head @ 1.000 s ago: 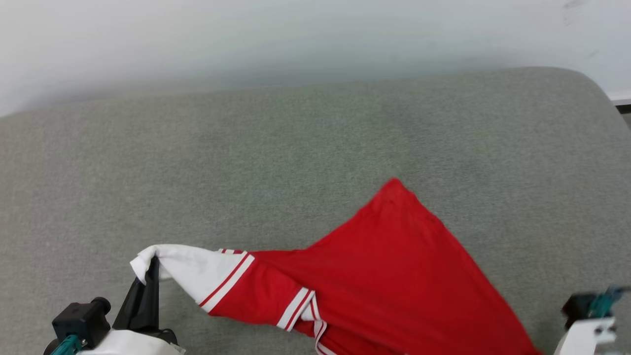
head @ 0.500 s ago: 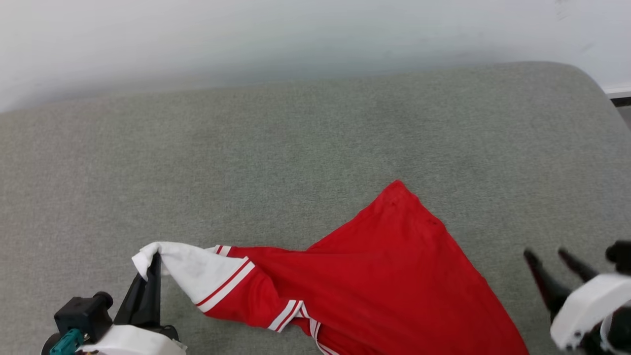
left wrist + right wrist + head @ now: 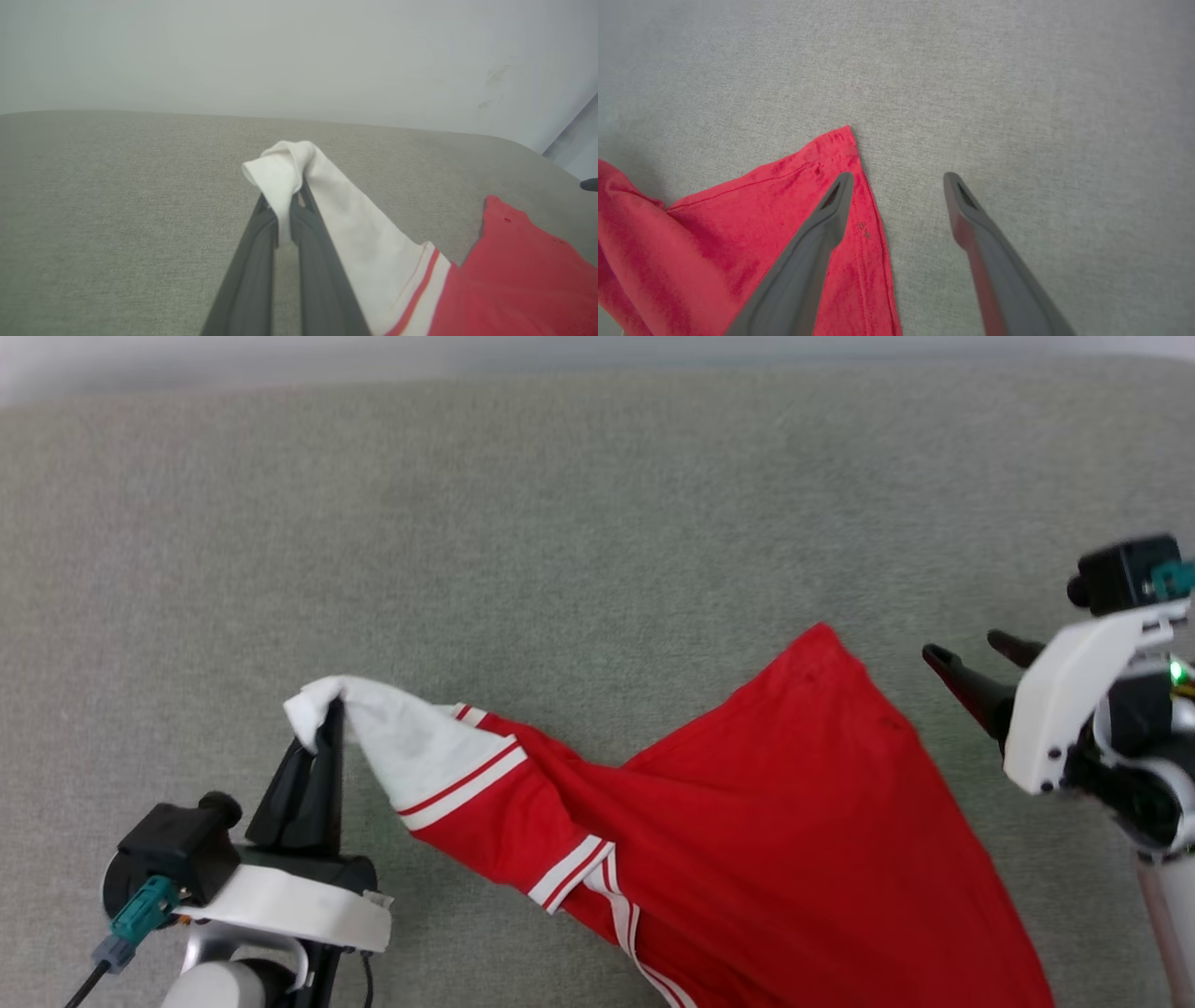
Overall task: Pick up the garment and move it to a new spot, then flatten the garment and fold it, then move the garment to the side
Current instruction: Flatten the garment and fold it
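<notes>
Right gripper (image 3: 962,646) swung in, jaws released, just right of the garment's (image 3: 775,821) red hem corner (image 3: 840,140); left gripper (image 3: 329,709) jaws were clenched on white sleeve (image 3: 401,747). Corner needed seating deep between jaws before pinching, then spreading taut.

We look down on a broad upholstered surface (image 3: 597,504) of grey-green woven fabric, evenly lit under soft, diffuse light. In the left wrist view its far edge runs straight, then drops away at a rounded corner (image 3: 523,156). Behind it rises a plain pale wall (image 3: 299,56), matte and bare except for a few faint scuff marks (image 3: 493,77) towards its right side. Beside that, at the far right, we see a pale bluish panel (image 3: 579,144).
</notes>
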`<state>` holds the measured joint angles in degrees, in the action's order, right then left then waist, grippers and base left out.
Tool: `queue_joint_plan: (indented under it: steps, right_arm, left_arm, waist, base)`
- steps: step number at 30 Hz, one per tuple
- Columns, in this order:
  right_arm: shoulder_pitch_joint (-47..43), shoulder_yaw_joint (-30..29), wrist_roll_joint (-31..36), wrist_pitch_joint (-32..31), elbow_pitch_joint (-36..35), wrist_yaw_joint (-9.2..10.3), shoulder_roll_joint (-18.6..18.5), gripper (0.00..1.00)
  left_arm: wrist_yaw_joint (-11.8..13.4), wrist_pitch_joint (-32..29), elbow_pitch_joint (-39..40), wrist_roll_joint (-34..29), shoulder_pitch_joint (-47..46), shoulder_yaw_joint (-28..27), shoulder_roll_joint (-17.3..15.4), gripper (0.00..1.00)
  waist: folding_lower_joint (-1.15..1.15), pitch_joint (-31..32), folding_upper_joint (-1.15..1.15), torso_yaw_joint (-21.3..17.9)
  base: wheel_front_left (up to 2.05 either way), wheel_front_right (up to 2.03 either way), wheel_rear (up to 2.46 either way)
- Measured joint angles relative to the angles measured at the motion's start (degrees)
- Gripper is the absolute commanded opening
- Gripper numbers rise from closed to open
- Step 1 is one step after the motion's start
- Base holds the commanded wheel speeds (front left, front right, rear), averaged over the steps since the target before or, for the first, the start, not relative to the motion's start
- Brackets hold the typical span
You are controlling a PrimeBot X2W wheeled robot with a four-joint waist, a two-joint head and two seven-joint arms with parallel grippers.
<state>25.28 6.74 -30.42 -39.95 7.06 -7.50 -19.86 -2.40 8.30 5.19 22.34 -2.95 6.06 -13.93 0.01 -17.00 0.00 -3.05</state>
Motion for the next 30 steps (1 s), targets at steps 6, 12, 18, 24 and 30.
queue_joint_plan:
  steps: [6,12,18,24,30]
  right_arm:
    - [7.8,5.0,-0.4,-10.9,2.3,0.00,0.2,1.00]
    - [11.1,8.9,-0.7,-13.1,6.9,0.00,0.6,1.00]
    - [13.3,11.6,-2.0,-14.4,10.1,0.00,-0.3,0.00]
    - [13.4,13.9,-2.4,-8.9,12.0,0.00,-0.3,0.00]
    - [13.1,11.3,0.6,2.0,12.6,-0.01,0.5,0.00]
  left_arm:
    - [-0.7,1.0,0.3,-0.7,-3.6,2.2,0.5,0.00]
    - [-1.3,2.0,-0.5,-0.9,-6.1,3.3,1.2,0.00]
    - [-1.4,2.9,-2.0,-0.7,-6.7,3.5,1.4,0.00]
    - [-1.4,3.1,-3.1,-0.4,-6.7,3.1,1.0,0.00]
    - [-0.6,4.0,-3.7,-1.0,-6.9,1.9,-0.5,0.00]
  waist:
    - [0.01,-4.8,0.00,2.5]
    - [0.01,-8.0,0.00,5.1]
    - [0.00,-8.7,0.00,6.0]
    - [0.00,-6.8,0.00,5.4]
    - [0.00,-2.5,0.00,4.5]
  base:
    - [0.00,0.00,0.00]
    - [0.00,0.00,0.00]
    - [0.00,0.00,0.00]
    - [0.00,0.00,0.00]
    - [0.00,0.00,0.00]
